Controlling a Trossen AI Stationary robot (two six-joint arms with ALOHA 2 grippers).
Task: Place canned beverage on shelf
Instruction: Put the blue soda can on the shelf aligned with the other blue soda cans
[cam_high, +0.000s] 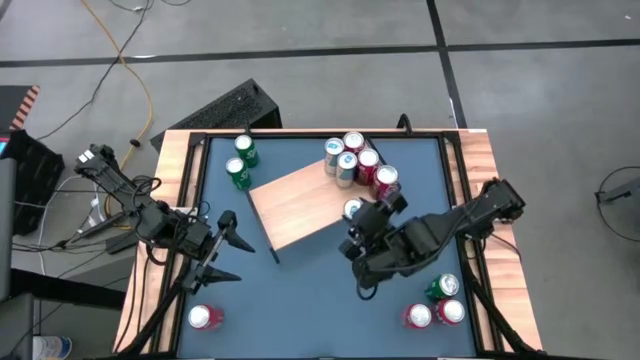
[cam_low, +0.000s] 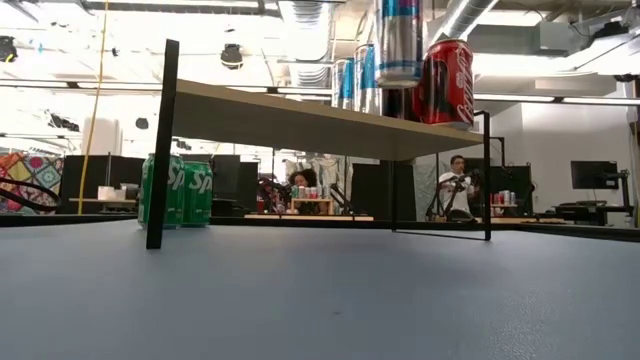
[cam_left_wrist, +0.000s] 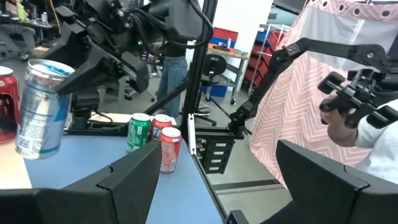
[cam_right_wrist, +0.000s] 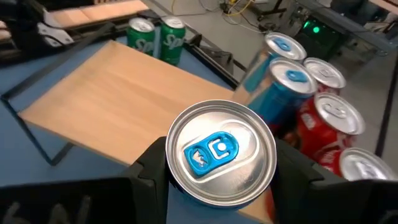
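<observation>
The shelf (cam_high: 300, 205) is a light wood board on thin black legs in the middle of the blue table; it also shows in the low view (cam_low: 300, 120). Several blue-silver and red cans (cam_high: 352, 158) stand on its far right end. My right gripper (cam_high: 357, 215) is shut on a silver can with a blue tab (cam_right_wrist: 221, 152) over the board's right end, next to a red can (cam_low: 447, 80). My left gripper (cam_high: 225, 252) is open and empty at the table's left, off the board; its fingers show in the left wrist view (cam_left_wrist: 211, 180). My right gripper pinches the silver can by its side wall (cam_right_wrist: 186, 194), just under the top rim, one finger (cam_right_wrist: 149, 171) on each of two opposite sides. The fingers slant down from the table's right side. The can (cam_left_wrist: 40, 109) is top up and a little tilted, its base (cam_left_wrist: 28, 152) just over the board.
Two green cans (cam_high: 241, 160) stand on the table beyond the shelf's left end. One red can (cam_high: 205, 318) stands near the left front corner, three cans (cam_high: 437, 305) near the right front. A person holding a controller (cam_left_wrist: 348, 106) sits beyond the table's right side.
</observation>
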